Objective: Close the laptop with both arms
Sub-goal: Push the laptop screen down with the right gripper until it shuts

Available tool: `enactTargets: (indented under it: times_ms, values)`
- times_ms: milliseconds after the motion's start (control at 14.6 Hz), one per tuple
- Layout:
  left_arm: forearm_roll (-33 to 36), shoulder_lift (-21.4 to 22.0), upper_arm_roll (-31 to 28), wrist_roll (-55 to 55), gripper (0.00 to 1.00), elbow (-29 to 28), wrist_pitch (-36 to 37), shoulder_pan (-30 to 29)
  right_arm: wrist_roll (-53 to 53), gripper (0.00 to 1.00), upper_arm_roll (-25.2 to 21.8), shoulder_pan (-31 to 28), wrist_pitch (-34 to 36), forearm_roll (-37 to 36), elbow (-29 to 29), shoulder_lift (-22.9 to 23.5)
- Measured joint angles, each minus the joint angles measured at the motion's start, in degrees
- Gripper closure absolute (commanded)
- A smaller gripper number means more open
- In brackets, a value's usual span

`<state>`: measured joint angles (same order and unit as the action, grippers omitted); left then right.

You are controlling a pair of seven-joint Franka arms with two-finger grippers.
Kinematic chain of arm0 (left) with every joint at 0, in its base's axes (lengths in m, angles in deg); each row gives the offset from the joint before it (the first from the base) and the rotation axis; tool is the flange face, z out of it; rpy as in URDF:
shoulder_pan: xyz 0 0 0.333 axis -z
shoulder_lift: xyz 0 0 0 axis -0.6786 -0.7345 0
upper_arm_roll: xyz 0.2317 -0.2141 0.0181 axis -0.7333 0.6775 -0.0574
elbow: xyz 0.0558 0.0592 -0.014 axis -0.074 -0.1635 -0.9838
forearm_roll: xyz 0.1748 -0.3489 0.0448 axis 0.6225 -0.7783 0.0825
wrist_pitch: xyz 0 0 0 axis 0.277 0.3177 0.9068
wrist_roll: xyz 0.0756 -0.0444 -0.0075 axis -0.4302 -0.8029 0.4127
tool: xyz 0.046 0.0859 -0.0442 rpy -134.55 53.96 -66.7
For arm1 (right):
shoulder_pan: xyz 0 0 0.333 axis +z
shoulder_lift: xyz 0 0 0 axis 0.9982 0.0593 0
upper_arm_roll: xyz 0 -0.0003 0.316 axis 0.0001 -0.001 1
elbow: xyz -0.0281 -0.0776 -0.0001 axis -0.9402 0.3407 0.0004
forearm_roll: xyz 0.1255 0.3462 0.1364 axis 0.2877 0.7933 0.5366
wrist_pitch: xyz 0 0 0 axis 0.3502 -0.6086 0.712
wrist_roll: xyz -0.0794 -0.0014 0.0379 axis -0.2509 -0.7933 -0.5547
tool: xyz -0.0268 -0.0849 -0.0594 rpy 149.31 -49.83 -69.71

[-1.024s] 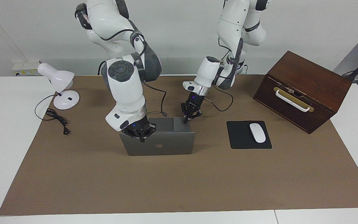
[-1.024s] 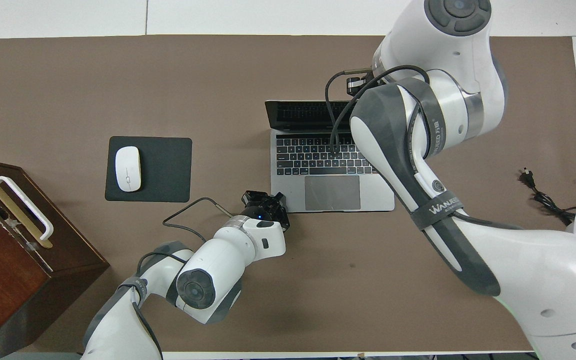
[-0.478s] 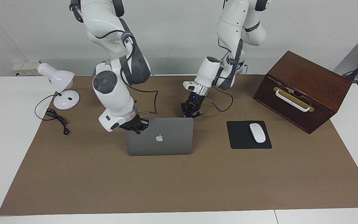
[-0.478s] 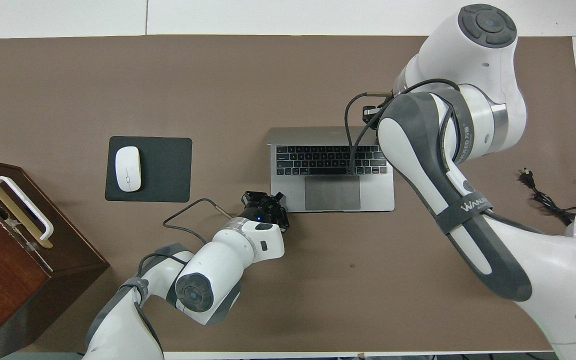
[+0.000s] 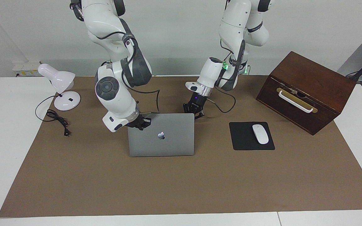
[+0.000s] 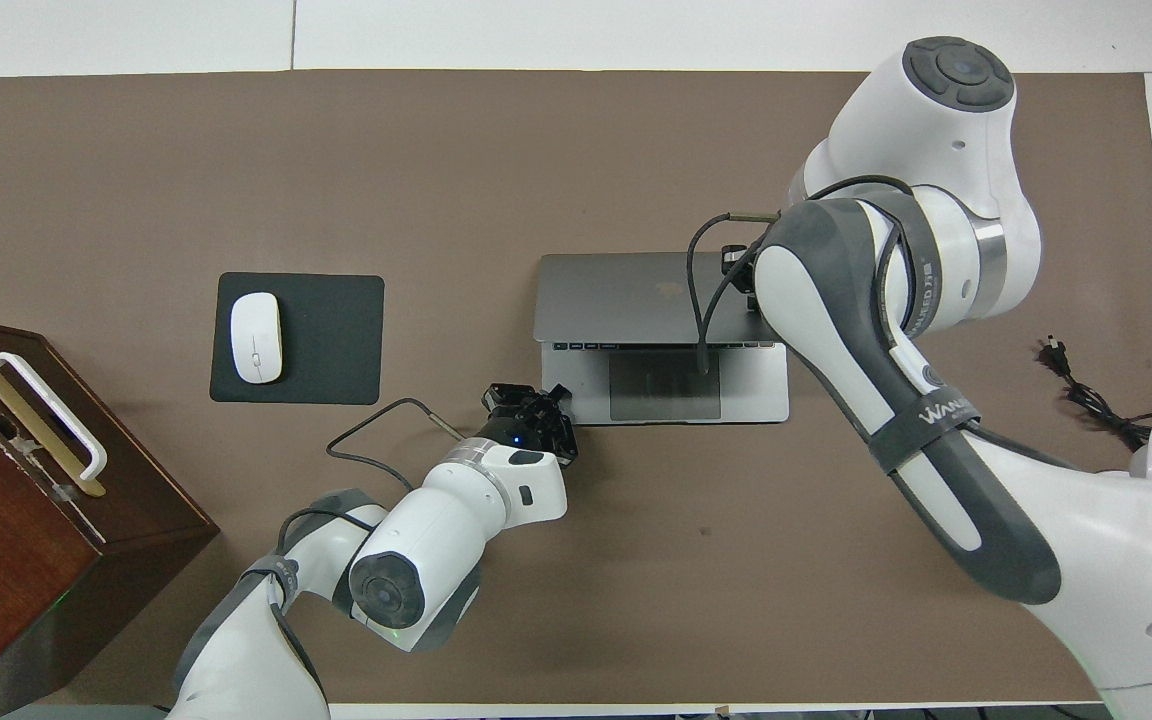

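Laptop [image 5: 161, 138] lid tilts under right claw [image 5: 139, 123].

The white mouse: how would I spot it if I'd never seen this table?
Find the brown wooden box at the left arm's end of the table. Between it and the laptop lies a black mouse pad. The white mouse rests on it, the only white thing on black.
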<state>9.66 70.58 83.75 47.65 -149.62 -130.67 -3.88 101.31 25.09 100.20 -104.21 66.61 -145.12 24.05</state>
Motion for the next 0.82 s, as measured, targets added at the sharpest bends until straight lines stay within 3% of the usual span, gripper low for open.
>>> enactTargets:
  times_ms: [819]
  values:
    - [0.0,-0.46,0.07,-0.47,1.0,-0.56,-2.26,0.0,0.03,1.0,0.26,0.29,0.1,0.17,-6.72,-1.92]
